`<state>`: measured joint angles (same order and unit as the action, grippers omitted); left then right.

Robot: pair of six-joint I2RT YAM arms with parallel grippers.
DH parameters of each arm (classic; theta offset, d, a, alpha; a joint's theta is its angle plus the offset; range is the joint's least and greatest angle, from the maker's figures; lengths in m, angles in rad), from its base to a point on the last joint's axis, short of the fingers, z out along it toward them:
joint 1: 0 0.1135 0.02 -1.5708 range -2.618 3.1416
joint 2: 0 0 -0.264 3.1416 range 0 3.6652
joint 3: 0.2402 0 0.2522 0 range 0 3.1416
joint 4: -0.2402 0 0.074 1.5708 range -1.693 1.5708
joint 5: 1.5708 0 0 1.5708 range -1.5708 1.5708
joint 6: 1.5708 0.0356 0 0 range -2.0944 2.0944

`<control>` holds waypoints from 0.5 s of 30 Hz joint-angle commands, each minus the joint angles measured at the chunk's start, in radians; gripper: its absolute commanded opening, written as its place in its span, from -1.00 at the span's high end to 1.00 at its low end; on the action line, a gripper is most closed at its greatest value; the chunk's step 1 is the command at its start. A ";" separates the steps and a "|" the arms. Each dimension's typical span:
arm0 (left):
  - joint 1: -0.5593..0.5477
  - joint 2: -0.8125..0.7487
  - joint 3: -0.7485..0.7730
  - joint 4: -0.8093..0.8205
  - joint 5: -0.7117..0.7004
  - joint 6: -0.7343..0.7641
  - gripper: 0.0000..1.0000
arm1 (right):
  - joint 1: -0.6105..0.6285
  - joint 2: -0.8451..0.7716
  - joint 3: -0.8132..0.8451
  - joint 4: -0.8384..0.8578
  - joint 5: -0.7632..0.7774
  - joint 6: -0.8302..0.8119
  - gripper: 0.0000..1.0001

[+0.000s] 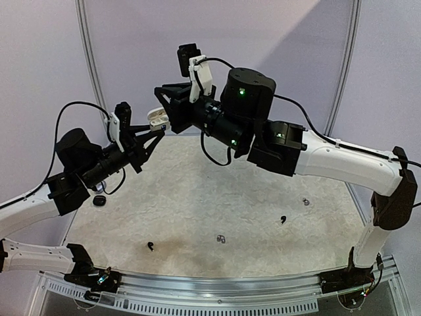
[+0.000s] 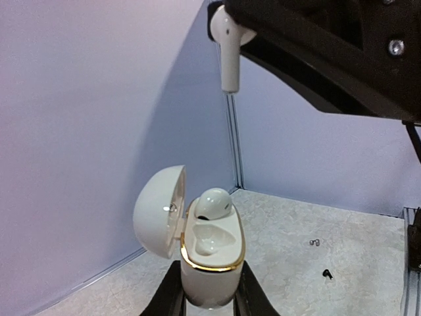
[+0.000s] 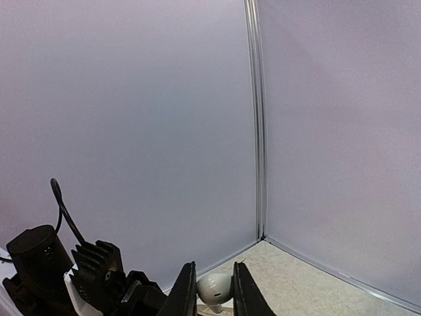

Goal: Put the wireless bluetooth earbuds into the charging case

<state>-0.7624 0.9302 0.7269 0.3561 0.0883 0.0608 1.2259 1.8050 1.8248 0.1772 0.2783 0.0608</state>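
Observation:
My left gripper point(image 2: 210, 293) is shut on the base of a white charging case point(image 2: 212, 266) with a gold rim, held upright above the table's far left. Its lid point(image 2: 160, 216) hangs open to the left. One white earbud point(image 2: 214, 203) sits in the far socket; the near socket point(image 2: 208, 238) is empty. My right gripper point(image 3: 215, 288) is shut on the head of a second white earbud point(image 3: 215, 289). In the left wrist view this earbud point(image 2: 228, 52) hangs stem down, well above the case and slightly behind it. From the top, both grippers meet at the case point(image 1: 158, 118).
Loose earbuds lie on the speckled table: a black one point(image 1: 150, 247), a silvery one point(image 1: 220, 239), another black one point(image 1: 283, 219) and another silvery one point(image 1: 305, 201). A small dark object point(image 1: 99, 201) lies under the left arm. Pale walls close in the back corner point(image 3: 258, 234).

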 commanded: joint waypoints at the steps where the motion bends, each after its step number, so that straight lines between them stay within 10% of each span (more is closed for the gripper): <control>1: 0.005 -0.020 -0.008 0.052 -0.023 0.024 1.00 | 0.009 0.040 0.046 0.036 -0.004 -0.020 1.00; 15: 0.005 -0.017 -0.040 0.118 -0.009 0.036 1.00 | 0.009 0.092 0.063 0.054 -0.013 -0.002 1.00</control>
<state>-0.7624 0.9165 0.7036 0.4343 0.0784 0.0872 1.2259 1.8633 1.8591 0.2111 0.2775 0.0460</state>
